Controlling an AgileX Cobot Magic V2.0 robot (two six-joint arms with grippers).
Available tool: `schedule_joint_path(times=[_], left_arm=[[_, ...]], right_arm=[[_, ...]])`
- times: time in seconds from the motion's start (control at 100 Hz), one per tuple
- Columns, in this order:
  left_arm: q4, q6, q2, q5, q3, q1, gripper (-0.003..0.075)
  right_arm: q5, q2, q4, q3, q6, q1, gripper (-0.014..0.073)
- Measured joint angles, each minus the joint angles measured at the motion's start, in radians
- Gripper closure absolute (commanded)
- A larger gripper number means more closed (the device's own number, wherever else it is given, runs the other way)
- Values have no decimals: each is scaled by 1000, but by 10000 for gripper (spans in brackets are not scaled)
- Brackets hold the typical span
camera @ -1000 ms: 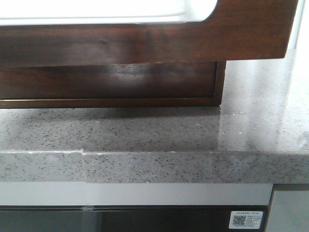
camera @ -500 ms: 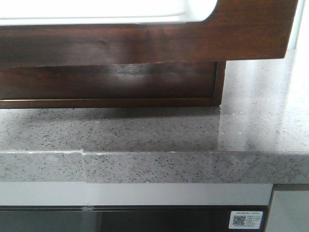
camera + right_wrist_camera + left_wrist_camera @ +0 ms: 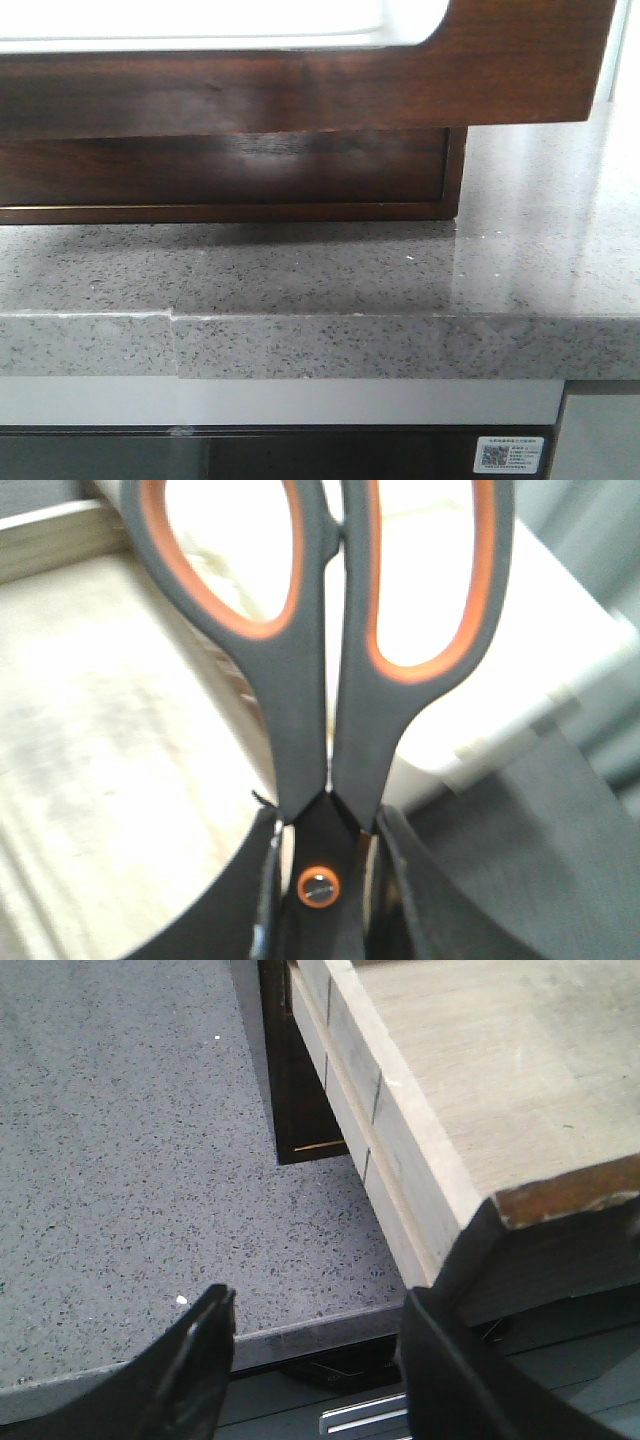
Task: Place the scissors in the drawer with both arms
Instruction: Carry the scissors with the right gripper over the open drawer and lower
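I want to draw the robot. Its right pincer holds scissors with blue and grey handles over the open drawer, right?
Nearly. The handles are orange and dark grey, not blue. The right wrist view shows the right pincer shut on the scissors near their pivot, above the pale wooden inside of the drawer.

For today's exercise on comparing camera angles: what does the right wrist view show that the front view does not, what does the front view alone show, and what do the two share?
Only the right wrist view shows the scissors, grey handles lined with orange, held near the pivot by the right gripper, above the pale wood drawer floor. Only the front view shows the grey speckled countertop with its front edge, the dark cabinet body resting on it, and a label sticker lower down. Both show the drawer: its dark front with the white cut-out from the front, its inside from the wrist.
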Motion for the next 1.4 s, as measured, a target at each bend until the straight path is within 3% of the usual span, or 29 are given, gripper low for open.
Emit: schedule_joint_path(times=[0.2, 0.21, 0.22, 0.44, 0.73, 1.04, 1.3, 1.4], left_arm=[[0, 0, 0, 0, 0, 0, 374], [0, -273, 0, 0, 0, 0, 374], [0, 0, 0, 0, 0, 0, 374], [0, 0, 0, 0, 0, 0, 374], [0, 0, 0, 0, 0, 0, 374], [0, 0, 0, 0, 0, 0, 374], [0, 0, 0, 0, 0, 0, 374], [0, 0, 0, 0, 0, 0, 374]], right_arm=[[28, 76, 6, 0, -209, 175, 648], [28, 80, 7, 0, -214, 179, 648], [30, 87, 7, 0, -218, 187, 648], [31, 220, -29, 0, -303, 281, 648], [31, 386, -292, 0, -312, 420, 647], [33, 454, -379, 0, -308, 436, 638], [37, 454, -381, 0, -297, 436, 408], [39, 454, -381, 0, -275, 436, 384]])
